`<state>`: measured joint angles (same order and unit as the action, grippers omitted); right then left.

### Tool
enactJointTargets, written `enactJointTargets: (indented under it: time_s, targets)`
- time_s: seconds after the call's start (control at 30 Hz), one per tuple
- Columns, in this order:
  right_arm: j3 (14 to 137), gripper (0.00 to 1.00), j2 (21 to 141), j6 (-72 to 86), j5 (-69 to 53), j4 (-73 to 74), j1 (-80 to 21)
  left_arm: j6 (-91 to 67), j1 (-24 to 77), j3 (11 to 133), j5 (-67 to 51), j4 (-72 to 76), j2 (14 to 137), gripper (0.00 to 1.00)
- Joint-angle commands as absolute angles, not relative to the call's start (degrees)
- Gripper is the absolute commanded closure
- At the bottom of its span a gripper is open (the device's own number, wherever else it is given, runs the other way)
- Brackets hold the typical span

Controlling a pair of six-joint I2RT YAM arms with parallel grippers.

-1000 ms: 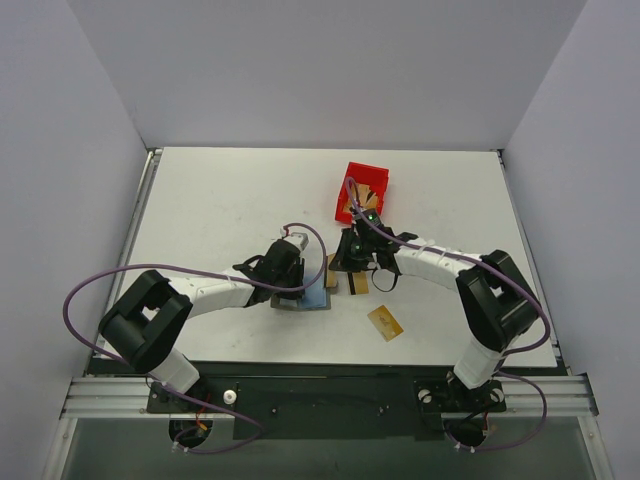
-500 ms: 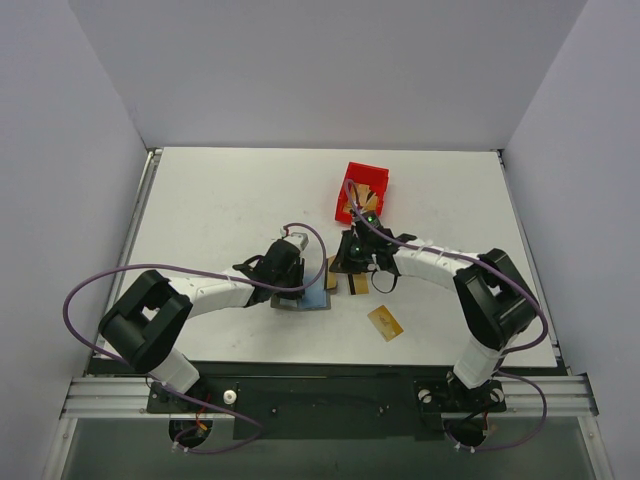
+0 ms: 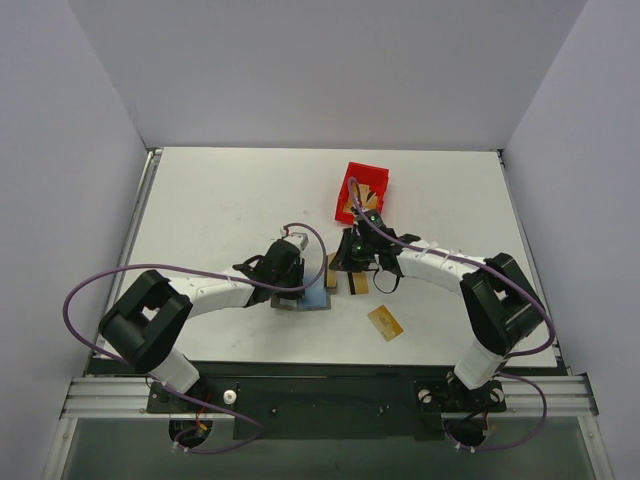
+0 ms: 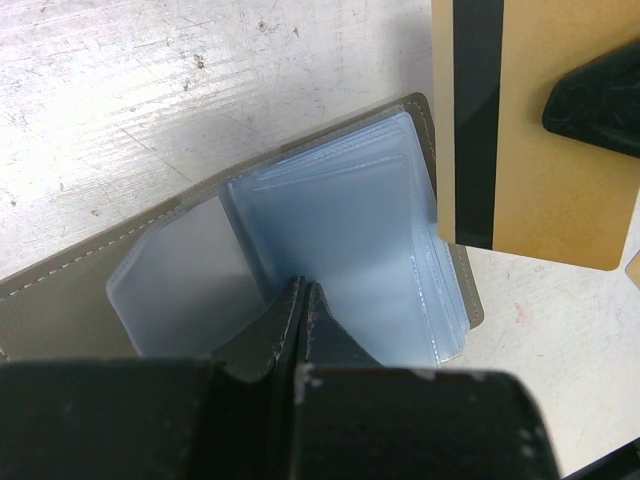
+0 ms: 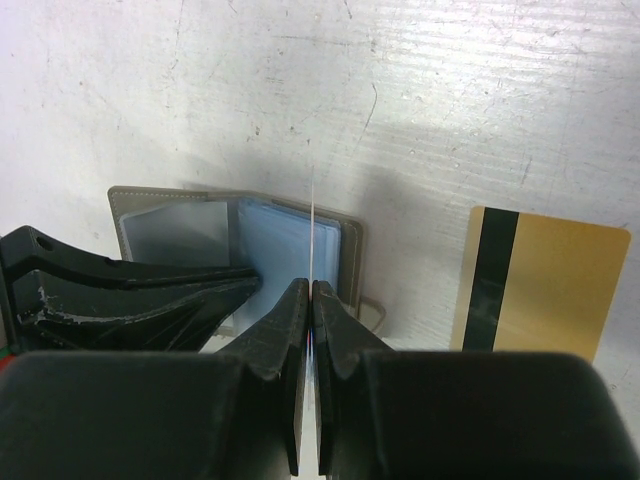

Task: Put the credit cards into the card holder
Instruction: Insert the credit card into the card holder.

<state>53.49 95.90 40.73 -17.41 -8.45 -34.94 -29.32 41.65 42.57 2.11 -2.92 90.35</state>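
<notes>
The card holder lies open on the table, grey outside with bluish clear sleeves. My left gripper is shut on one sleeve near the spine. My right gripper is shut on a gold credit card with a black stripe and holds it on edge just right of the holder; it shows only as a thin line in the right wrist view, over the sleeves. A second card lies flat beside the holder. A third card lies nearer the front.
A small red plastic bin stands behind the right gripper, with the purple cable over its rim. The two arms meet close together at the table's middle. My left fingers show at the left of the right wrist view.
The right arm's elbow has shifted slightly; the held card stays beside the holder. The left gripper has not moved.
</notes>
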Motion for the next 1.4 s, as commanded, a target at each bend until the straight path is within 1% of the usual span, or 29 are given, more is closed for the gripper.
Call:
enactJointTargets:
  time_s: [0.0,1.1,1.37]
  targets:
    - [54.3,1.0,94.7,41.2,-18.4,-9.2,-35.2,-28.5,41.5,41.3,2.5,-9.4,92.4,1.0]
    - [55.5,1.0,99.5,40.7,-19.3,-9.1,-35.3,-28.5,41.5,41.5,2.4,-9.5,92.3,1.0]
    - [55.3,1.0,100.6,40.3,-21.7,-10.9,-35.5,-28.6,41.5,41.6,2.3,-9.4,92.4,1.0]
